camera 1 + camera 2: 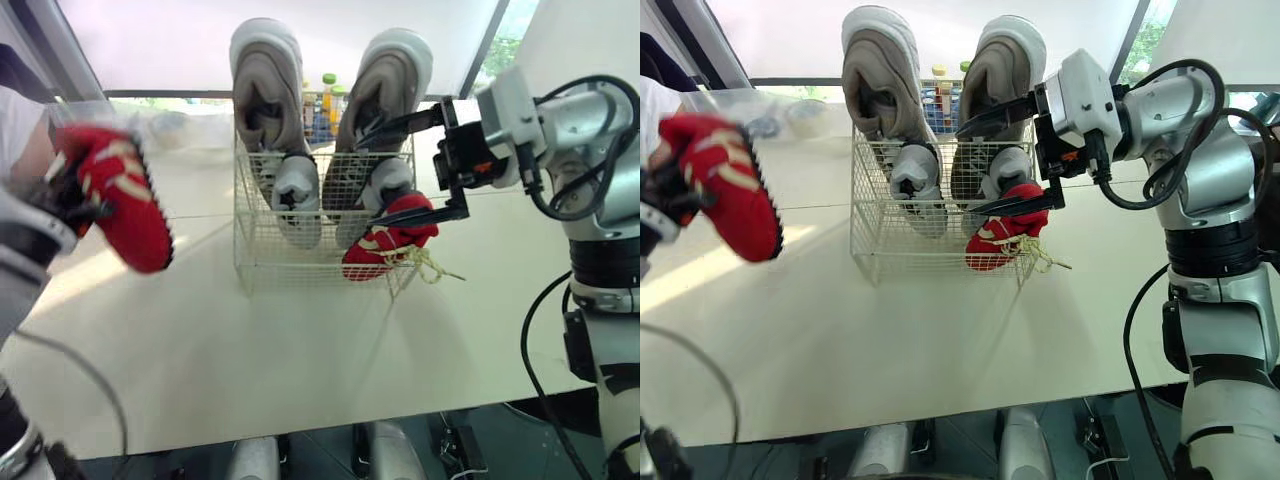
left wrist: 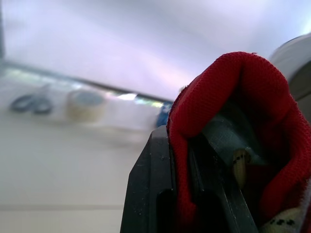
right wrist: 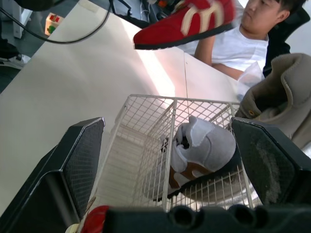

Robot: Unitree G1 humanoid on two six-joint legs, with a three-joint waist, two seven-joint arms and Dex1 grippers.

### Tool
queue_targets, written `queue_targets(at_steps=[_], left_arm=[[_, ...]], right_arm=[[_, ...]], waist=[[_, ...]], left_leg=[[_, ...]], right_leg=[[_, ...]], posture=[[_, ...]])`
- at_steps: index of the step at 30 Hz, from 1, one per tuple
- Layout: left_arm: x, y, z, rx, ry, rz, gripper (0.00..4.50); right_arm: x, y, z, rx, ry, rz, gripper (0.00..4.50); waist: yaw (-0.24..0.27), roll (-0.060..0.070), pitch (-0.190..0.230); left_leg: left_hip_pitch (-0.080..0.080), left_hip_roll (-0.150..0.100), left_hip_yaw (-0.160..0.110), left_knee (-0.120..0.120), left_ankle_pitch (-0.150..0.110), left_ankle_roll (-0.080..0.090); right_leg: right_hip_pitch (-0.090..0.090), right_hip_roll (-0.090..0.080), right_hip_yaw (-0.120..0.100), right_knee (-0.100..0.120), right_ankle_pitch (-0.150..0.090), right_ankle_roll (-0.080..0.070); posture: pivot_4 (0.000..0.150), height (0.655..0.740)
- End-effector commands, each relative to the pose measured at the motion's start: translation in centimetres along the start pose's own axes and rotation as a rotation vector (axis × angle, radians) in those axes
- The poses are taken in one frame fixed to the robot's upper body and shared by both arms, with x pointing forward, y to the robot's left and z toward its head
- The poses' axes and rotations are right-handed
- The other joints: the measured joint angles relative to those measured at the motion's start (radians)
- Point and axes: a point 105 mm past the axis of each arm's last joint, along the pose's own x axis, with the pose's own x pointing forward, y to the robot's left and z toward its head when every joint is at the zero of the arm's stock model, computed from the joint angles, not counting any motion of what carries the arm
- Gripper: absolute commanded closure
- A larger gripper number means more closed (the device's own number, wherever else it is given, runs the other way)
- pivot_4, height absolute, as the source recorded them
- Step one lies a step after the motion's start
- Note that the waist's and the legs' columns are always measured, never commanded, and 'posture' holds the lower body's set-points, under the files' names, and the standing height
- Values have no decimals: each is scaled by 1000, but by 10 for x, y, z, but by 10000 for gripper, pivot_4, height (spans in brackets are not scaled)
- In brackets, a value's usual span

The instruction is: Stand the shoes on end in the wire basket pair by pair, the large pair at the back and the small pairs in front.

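A white wire basket (image 1: pixel 258 215) stands mid-table. Two large beige shoes (image 1: pixel 265 85) stand on end at its back, with two small grey-and-white shoes (image 1: pixel 298 195) in front of them. A small red shoe (image 1: pixel 388 245) leans tilted in the basket's right front corner, its laces trailing out onto the table. My right gripper (image 1: pixel 365 180) hangs open just above that shoe, with nothing between its fingers (image 3: pixel 73 165). Far to the left, above the table, my left gripper (image 1: pixel 70 190) is shut on the matching red shoe (image 1: pixel 130 205), its red fabric (image 2: pixel 233 97) wrapped over one finger.
Bottles (image 1: pixel 325 100) stand behind the basket. A person in a white shirt (image 3: pixel 243 43) sits at the table's far left. A tape roll (image 2: pixel 85 104) and scissors (image 2: pixel 31 104) lie near the back edge. The pale table (image 1: pixel 250 350) stretches open in front of the basket.
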Motion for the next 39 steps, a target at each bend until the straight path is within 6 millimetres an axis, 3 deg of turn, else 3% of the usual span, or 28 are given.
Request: queue_targets(at_steps=[1,6,9,14,30,39], left_arm=[[16,-51,12,-20,-95,-171,44772],[29,-89,-5,33,-88,-296,44772],[33,-100,-24,126,-75,-331,44772],[33,-107,-47,288,-93,-344,44772],[26,-111,-96,409,-334,-284,44772],[13,-127,-115,420,-414,-283,44772]], right_arm=[[-7,-4,10,-44,6,-42,0],[-11,-2,10,-40,23,-64,0],[-14,0,12,-38,37,-79,0],[-16,2,14,-32,45,-94,0],[-17,4,16,-16,62,-103,0],[-19,4,17,-12,74,-103,0]], waist=[[3,-1,0],[6,-1,0],[8,-1,0],[7,-1,0],[11,0,0],[10,0,0]], left_leg=[[0,0,-1,1,1,1],[1,1,-3,1,2,0],[1,1,-4,2,2,0],[1,1,-4,2,2,0],[0,2,-7,6,2,1],[0,2,-7,8,2,2]], right_leg=[[1,1,-1,1,1,1],[2,2,-4,2,1,2],[3,2,-4,2,1,2],[4,2,-5,1,0,1],[6,1,-8,1,-1,-2],[6,1,-8,2,-1,-2]], posture=[[1500,7400],[1500,7400],[1500,7400],[1500,7400],[1500,7400],[1500,7400]])
